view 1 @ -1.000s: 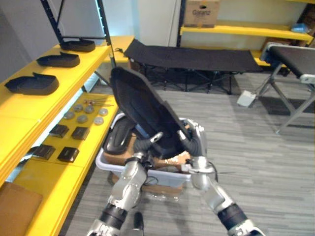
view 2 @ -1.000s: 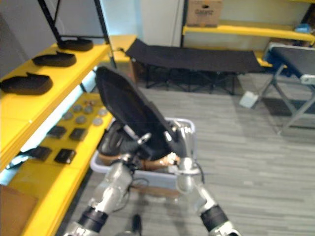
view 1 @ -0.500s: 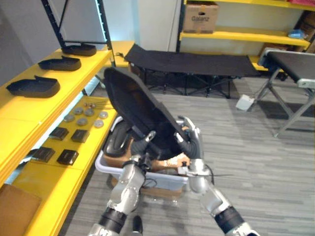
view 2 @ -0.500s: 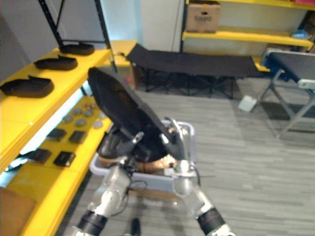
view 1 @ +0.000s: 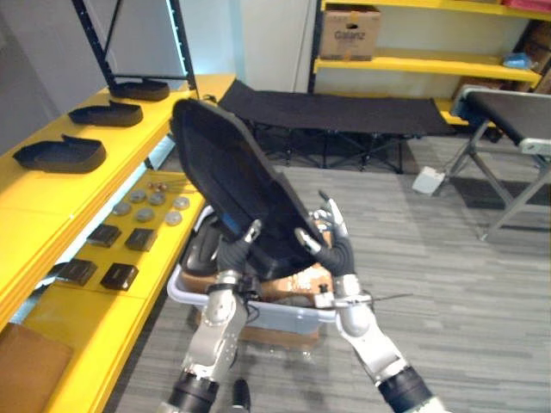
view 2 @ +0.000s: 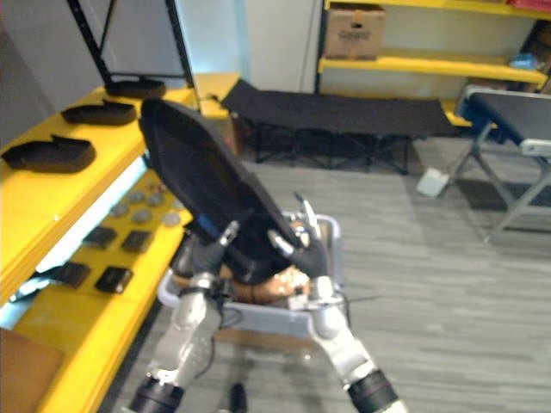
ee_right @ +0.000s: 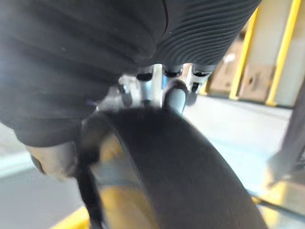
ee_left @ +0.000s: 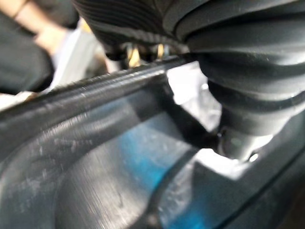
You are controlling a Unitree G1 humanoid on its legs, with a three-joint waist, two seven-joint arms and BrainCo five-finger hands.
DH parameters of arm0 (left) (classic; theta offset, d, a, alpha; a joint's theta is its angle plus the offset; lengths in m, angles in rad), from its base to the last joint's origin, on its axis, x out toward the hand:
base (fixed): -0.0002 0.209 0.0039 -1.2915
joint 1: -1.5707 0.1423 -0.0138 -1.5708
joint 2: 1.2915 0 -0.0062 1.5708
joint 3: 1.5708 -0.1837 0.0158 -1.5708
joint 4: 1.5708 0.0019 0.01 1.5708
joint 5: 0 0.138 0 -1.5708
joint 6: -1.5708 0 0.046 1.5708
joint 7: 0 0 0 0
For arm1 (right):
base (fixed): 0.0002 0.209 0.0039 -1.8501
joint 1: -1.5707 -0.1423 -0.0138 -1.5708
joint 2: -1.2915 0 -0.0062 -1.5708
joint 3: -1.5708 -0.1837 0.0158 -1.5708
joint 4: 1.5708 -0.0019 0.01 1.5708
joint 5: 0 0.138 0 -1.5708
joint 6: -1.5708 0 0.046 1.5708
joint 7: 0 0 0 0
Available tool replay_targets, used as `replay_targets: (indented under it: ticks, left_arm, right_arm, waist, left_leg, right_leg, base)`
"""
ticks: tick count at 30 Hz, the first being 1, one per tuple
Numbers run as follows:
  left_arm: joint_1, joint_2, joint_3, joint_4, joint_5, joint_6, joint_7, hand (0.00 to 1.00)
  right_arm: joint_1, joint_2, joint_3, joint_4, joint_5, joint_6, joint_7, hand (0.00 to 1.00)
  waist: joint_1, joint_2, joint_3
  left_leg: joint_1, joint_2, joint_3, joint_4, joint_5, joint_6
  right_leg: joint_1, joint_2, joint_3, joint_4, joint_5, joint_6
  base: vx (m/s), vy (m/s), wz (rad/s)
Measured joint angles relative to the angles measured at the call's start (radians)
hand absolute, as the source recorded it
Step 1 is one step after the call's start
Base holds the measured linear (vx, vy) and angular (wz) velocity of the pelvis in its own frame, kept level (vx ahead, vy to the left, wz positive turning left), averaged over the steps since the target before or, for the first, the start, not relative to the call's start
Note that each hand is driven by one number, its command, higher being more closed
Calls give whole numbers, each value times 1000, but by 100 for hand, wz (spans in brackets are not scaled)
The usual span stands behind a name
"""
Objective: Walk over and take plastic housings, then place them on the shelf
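The black plastic housing (view 1: 232,176) sits higher than a second ago, its top swung closer to the yellow shelf (view 1: 52,194), above the grey bin (view 1: 275,311) on the floor. The left hand (view 1: 232,256) pinches the housing's lower edge between thumb and fingers. The right hand (view 1: 334,251) is opening, letting go of that edge. Other housings (view 1: 58,153) lie on the shelf's top board.

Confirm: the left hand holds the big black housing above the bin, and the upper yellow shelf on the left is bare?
Not bare: the left eye view shows three black housings on the upper yellow shelf. The rest is right: the left hand holds the big black housing above the bin.
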State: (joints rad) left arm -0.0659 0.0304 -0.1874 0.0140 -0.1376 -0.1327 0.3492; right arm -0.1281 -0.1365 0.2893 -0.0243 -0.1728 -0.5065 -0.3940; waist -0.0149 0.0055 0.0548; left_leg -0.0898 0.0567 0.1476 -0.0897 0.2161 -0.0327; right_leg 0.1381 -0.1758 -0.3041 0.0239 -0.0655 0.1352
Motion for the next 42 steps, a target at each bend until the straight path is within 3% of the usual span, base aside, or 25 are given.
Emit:
replay_targets:
  ticks: [6, 8, 13, 16, 19, 21, 23, 29, 35, 40, 42]
  left_arm:
    - [54, 2, 130, -3, 266, 5, 136, 100]
    - [57, 3, 185, -3, 376, 5, 202, 100]
    - [57, 16, 269, -3, 436, 5, 266, 100]
    - [60, 40, 308, -3, 407, -5, 264, 100]
    - [92, 35, 343, -34, 297, -73, 216, 100]
    - [166, 12, 342, -157, 204, -121, 151, 100]
    - [210, -27, 330, -236, 150, -155, 99, 100]
    - [323, -59, 335, -313, 135, -197, 60, 100]
    - [365, -60, 402, -341, 150, -192, 82, 100]
    - [429, -82, 530, -414, 156, -192, 110, 100]
    - [468, -92, 578, -427, 154, -195, 115, 100]
  right_arm:
    - [4, -7, -244, -182, 242, -89, 58, 0]
    - [22, -7, -318, -211, 359, -110, 116, 0]
    - [86, -6, -383, -240, 438, -101, 176, 0]
    - [150, 5, -454, -242, 462, -43, 182, 0]
    - [217, 50, -522, -170, 514, 61, 184, 0]
    - [272, 86, -535, -73, 532, 160, 170, 0]
    - [320, 122, -547, -31, 549, 202, 155, 0]
    - [357, 159, -566, -1, 550, 223, 181, 0]
    - [313, 170, -495, 16, 548, 219, 218, 0]
    - [226, 171, -379, 78, 512, 227, 220, 0]
    - [190, 171, -322, 96, 479, 229, 225, 0]
  waist:
    - [-3, 12, -4]
    - [-5, 12, -4]
    - [-19, 14, -3]
    - [-30, 14, -2]
    - [-41, 16, -1]
    - [-52, 19, 2]
    - [-52, 28, 8]
    - [-46, 41, 14]
    - [-4, 24, 20]
    - [74, 9, 30]
    - [121, 3, 29]
  left_leg:
    - [0, 0, 4, 0, 0, -1]
    - [0, 1, 8, 0, 0, 0]
    - [-1, 3, 23, 0, -2, 0]
    - [-1, 4, 32, 0, -6, -1]
    - [0, 6, 46, 0, -9, -2]
    - [-1, 6, 57, 0, -13, -2]
    - [0, 5, 58, 0, -15, -2]
    - [4, 3, 52, 0, -15, -3]
    - [-20, -20, -18, 0, -11, -8]
    - [-54, -60, -112, 0, -4, -12]
    - [-62, -83, -145, 0, 9, -5]
  right_leg:
    - [-1, 0, 1, -1, 0, 0]
    - [-3, -1, 4, -3, 0, 0]
    - [-10, -2, 13, -4, 0, 0]
    - [-16, -3, 24, -4, 0, -1]
    - [-23, -4, 34, -3, 0, -1]
    - [-31, -6, 46, -1, 0, -1]
    - [-31, -8, 47, -1, 0, -1]
    - [-21, -9, 36, -1, 0, 0]
    - [4, -16, -48, 0, -10, 5]
    - [35, -31, -161, 12, -32, 16]
    - [55, -43, -214, 24, -50, 21]
  base:
    - [0, 0, 0]
    - [4, -7, -3]
    - [11, -7, -7]
    - [14, -7, -10]
    - [7, -3, -12]
    - [14, -1, -14]
    - [9, -2, -2]
    - [-2, -1, 4]
    - [-18, 7, 37]
    - [6, -1, 69]
    - [41, 0, 63]
